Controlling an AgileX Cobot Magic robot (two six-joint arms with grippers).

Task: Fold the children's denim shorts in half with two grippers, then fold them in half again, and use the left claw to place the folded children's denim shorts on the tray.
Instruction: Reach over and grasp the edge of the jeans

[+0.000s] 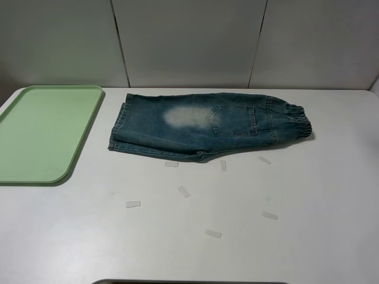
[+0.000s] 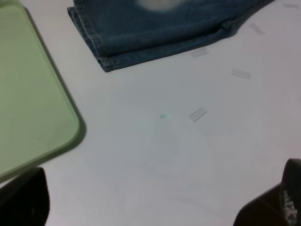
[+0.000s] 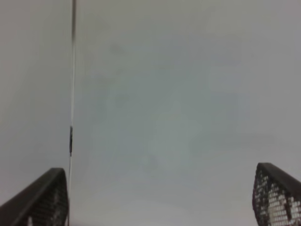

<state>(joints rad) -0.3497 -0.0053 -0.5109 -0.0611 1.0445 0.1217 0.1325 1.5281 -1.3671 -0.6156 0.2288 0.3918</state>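
Observation:
The children's denim shorts [image 1: 207,124] lie flat at the back middle of the white table, waistband to the right and leg hems to the left. One pale patch and one pocket face up, and layered hems [image 2: 101,52] show in the left wrist view. The pale green tray [image 1: 35,136] lies at the left, with nothing on it. Neither arm appears in the high view. The left claw [image 2: 153,202] hovers open over bare table, near the tray's corner [image 2: 61,132] and short of the shorts [image 2: 155,28]. My right gripper [image 3: 160,197] is open, facing a blank wall.
Several small white tape strips [image 1: 184,191] are scattered on the table in front of the shorts, some also in the left wrist view [image 2: 197,114]. Grey wall panels stand behind the table. A dark edge [image 1: 189,282] shows at the bottom of the high view.

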